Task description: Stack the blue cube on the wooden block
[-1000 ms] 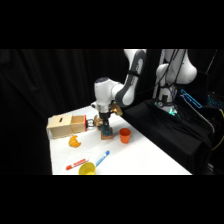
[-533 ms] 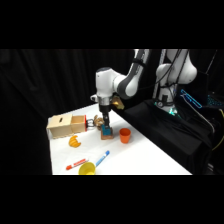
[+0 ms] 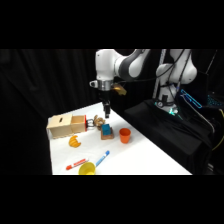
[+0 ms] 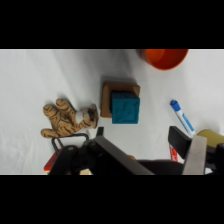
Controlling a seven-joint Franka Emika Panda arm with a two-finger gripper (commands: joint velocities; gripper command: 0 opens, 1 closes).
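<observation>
Blue cube (image 4: pixel 125 108) sits on the wooden block (image 4: pixel 106 97), shifted toward one edge so a strip of brown shows on two sides; it rests flat, so I judge the stack done. My claw (image 3: pixel 106 111) hangs above the pair, holding nothing and clear of the cube; its fingers stand wide apart. Against the earlier side view, my claw was low at the stack and has since lifted straight up. Toy tiger (image 4: pixel 67 119) lies just beside the block on the worktop (image 4: pixel 30 85), orange cup (image 4: pixel 162 57) near.

White rounded arm (image 3: pixel 120 65) — black end effector (image 3: pixel 106 111) linkage.
</observation>
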